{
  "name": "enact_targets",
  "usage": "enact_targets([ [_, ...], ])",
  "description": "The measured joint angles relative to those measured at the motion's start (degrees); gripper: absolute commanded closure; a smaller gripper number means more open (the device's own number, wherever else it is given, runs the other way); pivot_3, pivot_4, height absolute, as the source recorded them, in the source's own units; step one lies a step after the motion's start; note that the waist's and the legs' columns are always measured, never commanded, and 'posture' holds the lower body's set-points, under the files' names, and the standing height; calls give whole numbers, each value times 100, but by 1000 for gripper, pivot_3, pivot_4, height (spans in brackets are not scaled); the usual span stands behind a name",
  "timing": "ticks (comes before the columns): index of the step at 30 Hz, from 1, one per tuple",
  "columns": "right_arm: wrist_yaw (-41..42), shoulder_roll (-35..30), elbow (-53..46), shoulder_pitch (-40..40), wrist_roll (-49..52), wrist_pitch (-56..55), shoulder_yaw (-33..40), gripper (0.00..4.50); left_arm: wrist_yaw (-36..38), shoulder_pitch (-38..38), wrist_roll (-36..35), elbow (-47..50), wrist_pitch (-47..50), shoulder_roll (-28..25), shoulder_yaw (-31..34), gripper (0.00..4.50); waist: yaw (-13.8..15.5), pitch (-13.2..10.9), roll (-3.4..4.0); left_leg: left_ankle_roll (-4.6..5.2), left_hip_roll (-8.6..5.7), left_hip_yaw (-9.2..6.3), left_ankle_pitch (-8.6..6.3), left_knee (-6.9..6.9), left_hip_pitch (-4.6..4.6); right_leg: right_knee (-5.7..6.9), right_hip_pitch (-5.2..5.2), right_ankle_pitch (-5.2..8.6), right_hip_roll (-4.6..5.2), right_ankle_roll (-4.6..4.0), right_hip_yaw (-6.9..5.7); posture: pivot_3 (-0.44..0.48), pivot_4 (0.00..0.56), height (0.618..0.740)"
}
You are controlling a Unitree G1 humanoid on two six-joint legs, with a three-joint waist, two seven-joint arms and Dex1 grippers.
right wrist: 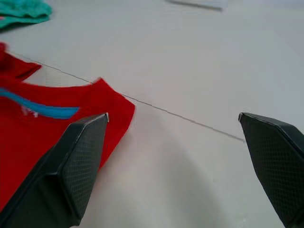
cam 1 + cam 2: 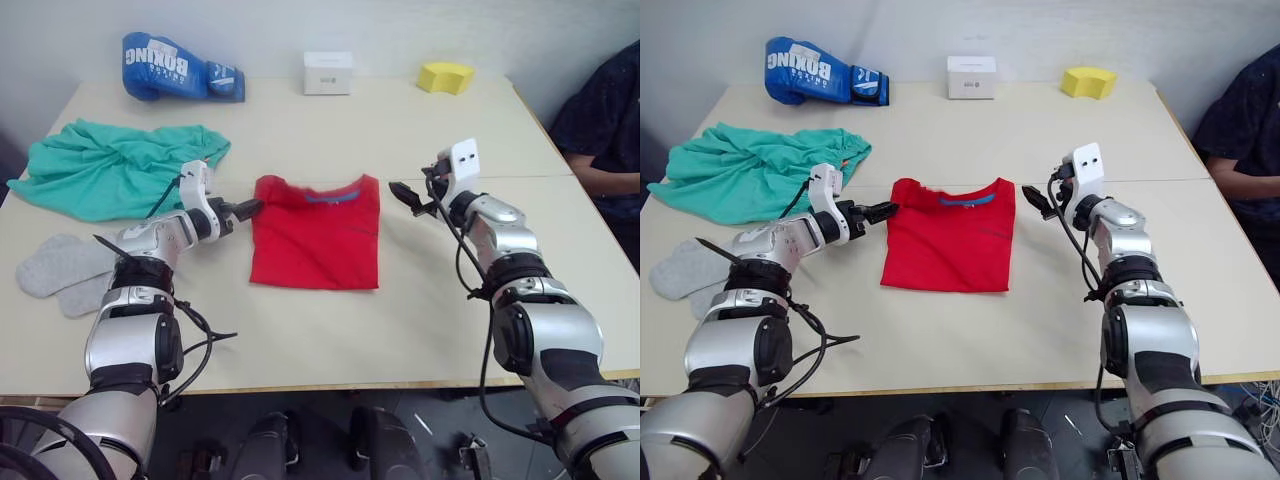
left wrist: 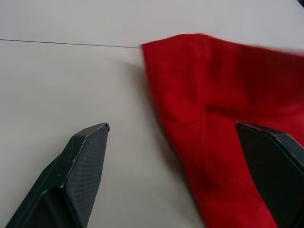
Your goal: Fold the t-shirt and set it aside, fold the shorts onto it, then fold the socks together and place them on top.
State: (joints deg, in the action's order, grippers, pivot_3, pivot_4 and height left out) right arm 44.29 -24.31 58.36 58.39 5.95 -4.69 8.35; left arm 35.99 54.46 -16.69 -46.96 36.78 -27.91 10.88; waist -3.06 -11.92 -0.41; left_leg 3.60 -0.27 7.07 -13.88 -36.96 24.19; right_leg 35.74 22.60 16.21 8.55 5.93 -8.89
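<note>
My left end effector (image 2: 250,208) is open at the t-shirt (image 2: 318,234) collar corner; my right end effector (image 2: 407,196), open, hovers just beside the opposite corner.

The t-shirt (image 2: 318,234), bright red with a thin blue band inside its collar, lies flat near the middle of the bench (image 2: 400,330), folded into a roughly square block with the collar at its far edge. The shorts (image 2: 110,165), teal-green soft cloth, lie in a loose, crumpled heap toward the far left of the bench, apart from the shirt. The socks (image 2: 62,272), two small light grey ankle socks, lie flat and partly overlapping at the bench's left edge, nearer than the shorts and well apart from the shirt.
</note>
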Motion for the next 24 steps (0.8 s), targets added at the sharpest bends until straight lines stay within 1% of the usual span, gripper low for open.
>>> enact_targets([
  [1,111,-22,-239,-158,16,-2,-31,0,103,-98,0,184,56,-50,-30,48,-4,0,0,-1,0,0,0,0,-1,0,0,0,0,0,1,0,150,740],
  [2,308,-25,-705,-453,103,-9,-76,0,315,-316,-12,516,57,-119,-110,48,-13,1,1,-2,1,1,-1,3,-2,-2,0,0,0,-1,3,0,150,740],
  [3,528,-19,-1194,-774,204,-9,-131,0,570,-602,-9,857,-54,-184,-216,48,-20,1,1,-6,3,2,-3,3,-3,-1,1,2,-1,-4,13,0,150,740],
  [5,803,-2,-1861,-1214,327,30,-241,0,940,-975,55,1290,-450,-282,-400,48,-11,1,1,-9,5,1,-3,2,0,0,5,3,-2,-5,26,0,150,740],
  [6,1089,-20,-2502,-1562,387,17,-434,0,1301,-1312,141,1673,-1080,-438,-558,48,-14,1,1,-16,7,4,-8,4,-1,0,9,4,-1,-8,34,0,150,740],
  [9,1667,-202,-3663,-2278,361,-63,-1004,0,2167,-1945,257,2426,-2617,-828,-730,48,5,1,1,-53,11,4,-30,3,-2,-2,11,6,5,-11,40,0,150,740],
  [11,1766,-216,-4140,-2594,318,-61,-1270,0,2674,-2271,284,2768,-3435,-1046,-787,48,19,2,4,-57,11,5,-36,4,-4,-11,11,3,18,-15,44,0,150,740],
  [13,1745,-213,-4420,-2812,276,-41,-1436,0,2959,-2536,402,2879,-4004,-1141,-943,48,45,2,4,-56,10,4,-39,2,-6,-18,14,2,36,-18,45,0,150,740],
  [15,1638,-186,-4582,-2961,121,-185,-1577,0,2977,-2730,644,2858,-4393,-1135,-1145,48,101,2,3,-56,10,3,-39,2,-5,-16,20,1,41,-19,45,0,150,740],
  [17,1444,-153,-4586,-3062,-179,-497,-1793,0,2747,-2798,998,2769,-4776,-1035,-1314,48,166,2,3,-56,10,3,-39,0,-1,-14,24,1,45,-20,43,0,150,740],
  [20,1133,-130,-4331,-3062,-672,-1136,-2064,596,2272,-2664,1373,2549,-5218,-833,-1437,0,207,2,1,-53,4,4,-40,-1,0,-13,24,0,55,-21,41,0,150,740],
  [22,928,-141,-4124,-3054,-941,-1654,-2194,1219,2008,-2522,1558,2372,-5429,-748,-1494,0,220,3,1,-49,2,7,-39,-2,-2,-10,22,0,56,-21,38,0,150,740],
  [23,777,-151,-4012,-3035,-1086,-1914,-2225,1599,1908,-2478,1633,2316,-5511,-700,-1518,0,219,5,0,-48,2,7,-38,-2,-4,-9,20,0,56,-21,34,0,150,740],
  [24,579,-161,-3868,-2994,-1246,-2156,-2249,1915,1801,-2426,1707,2253,-5607,-651,-1560,185,223,5,-1,-46,2,7,-36,-4,-6,-8,15,0,56,-21,31,0,150,740],
])
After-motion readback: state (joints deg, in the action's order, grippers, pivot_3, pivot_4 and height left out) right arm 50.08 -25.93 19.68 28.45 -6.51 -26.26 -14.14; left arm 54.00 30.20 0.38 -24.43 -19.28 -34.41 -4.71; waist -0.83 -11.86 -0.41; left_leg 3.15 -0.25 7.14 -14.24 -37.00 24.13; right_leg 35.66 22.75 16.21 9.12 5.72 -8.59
